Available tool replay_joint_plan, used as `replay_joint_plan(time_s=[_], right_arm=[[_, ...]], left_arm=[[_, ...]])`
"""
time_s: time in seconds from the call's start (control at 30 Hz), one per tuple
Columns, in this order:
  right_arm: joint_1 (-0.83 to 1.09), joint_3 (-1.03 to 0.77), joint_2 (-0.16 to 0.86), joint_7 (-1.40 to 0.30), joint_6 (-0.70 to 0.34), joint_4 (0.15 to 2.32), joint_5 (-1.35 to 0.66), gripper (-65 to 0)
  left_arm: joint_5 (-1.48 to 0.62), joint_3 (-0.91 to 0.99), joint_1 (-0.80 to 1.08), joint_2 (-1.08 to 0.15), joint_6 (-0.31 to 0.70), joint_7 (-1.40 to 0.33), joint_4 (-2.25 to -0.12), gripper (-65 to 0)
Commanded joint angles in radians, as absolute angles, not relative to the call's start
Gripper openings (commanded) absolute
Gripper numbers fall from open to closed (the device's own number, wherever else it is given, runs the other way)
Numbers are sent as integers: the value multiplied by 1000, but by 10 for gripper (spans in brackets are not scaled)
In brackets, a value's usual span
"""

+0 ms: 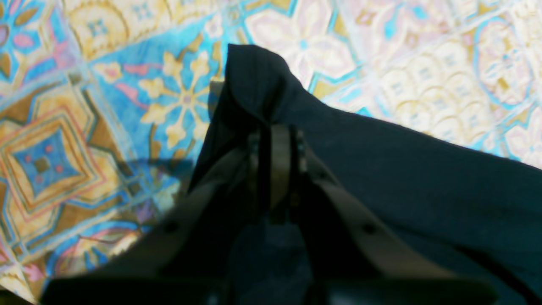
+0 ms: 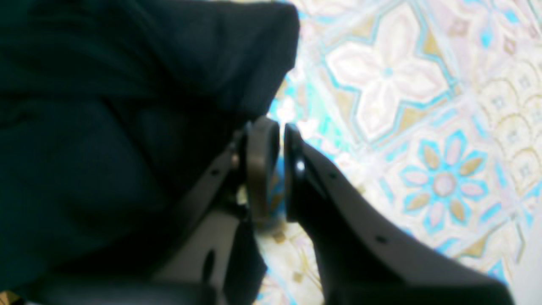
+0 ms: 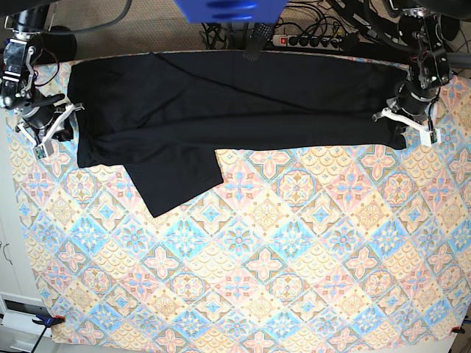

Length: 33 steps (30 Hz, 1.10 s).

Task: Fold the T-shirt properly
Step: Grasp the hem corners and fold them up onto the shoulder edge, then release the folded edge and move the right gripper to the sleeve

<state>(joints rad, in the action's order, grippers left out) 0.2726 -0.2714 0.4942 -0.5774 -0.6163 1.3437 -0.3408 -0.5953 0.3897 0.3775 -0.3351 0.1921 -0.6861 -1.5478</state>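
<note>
The near part of the tablecloth point(image 3: 243, 294) lies bare, a wide stretch of blue, peach and yellow tiles running to the near edge and both side edges. Beyond it the shirt point(image 3: 228, 103) lies as a long black band across the far part of the table, nearly from the left edge to the right. One flap point(image 3: 176, 180), likely a sleeve, hangs toward the near side at left of centre, its corner pointing near-left. The far edge of the shirt runs along the far edge of the cloth. No print, label or writing can be read on the fabric in any view.

At the right end, the left gripper point(image 1: 275, 127) is closed on a bunched corner of the shirt point(image 1: 381, 178), which peaks above the fingertips and trails off right over the cloth point(image 1: 106, 127).

At the left end, the right gripper point(image 2: 281, 131) sits just beside the shirt's edge point(image 2: 127, 106); its pads point(image 2: 260, 165) are almost together with a thin gap showing patterned cloth point(image 2: 423, 127), and no fabric is seen between them.

Past the far edge lie cables and a power strip point(image 3: 309, 40).
</note>
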Motion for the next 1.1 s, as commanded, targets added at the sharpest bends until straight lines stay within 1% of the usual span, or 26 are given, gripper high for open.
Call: replay_joint_plan(time_s=[0.0,0.17,0.37,0.43,0.47,0.53,0.57,0.63,0.67,0.73,0.87,0.93,1.07], right_arm=[[278,-280,515,-559,-621,1362,-355,-590],[292,-278,515,-558,-621,1368,-354,-590],[305,-286,515,-559,-621,1434,-354,-590],[306,-286,515,-559,-621,1454,-354,-589],[306,-286,515,-562,-621,1466,-354,-583],[305,-288,515,-593,-621,1495,-354,-549],[303,-289,515,-611,-621,1515,-354,-520],[302,-312,513,-634,-621,1561,-354,-465],[300,-340,512,-645,-621,1587,-354,-439],[300,-392,510,-668,-621,1624,-354,-397],[283,-412,510,-750,-621,1658,-355,-344],[214,-363,509,-779,-621,1664,-355,-325],[102,-249,509,-826,-621,1661,-355,-310]], left_arm=[[-599,375,374,-351,199,-668,-1547,-650],[-599,360,374,-352,199,-668,-1512,-650],[-601,352,401,-351,199,-670,-1518,-650],[-601,348,401,-352,197,-671,-1518,-617],[-601,351,403,-352,197,-687,-1518,-580],[-604,360,406,-354,197,-763,-1520,-481],[-611,374,406,-360,199,-803,-1521,-433],[-615,394,404,-361,200,-846,-1549,-369],[-615,397,414,-360,200,-848,-1572,-361],[-616,400,417,-360,200,-848,-1618,-366],[-668,498,430,-332,199,-848,-1673,-363],[-716,558,429,-317,199,-849,-1701,-362],[-806,565,427,-315,199,-849,-1730,-362]])
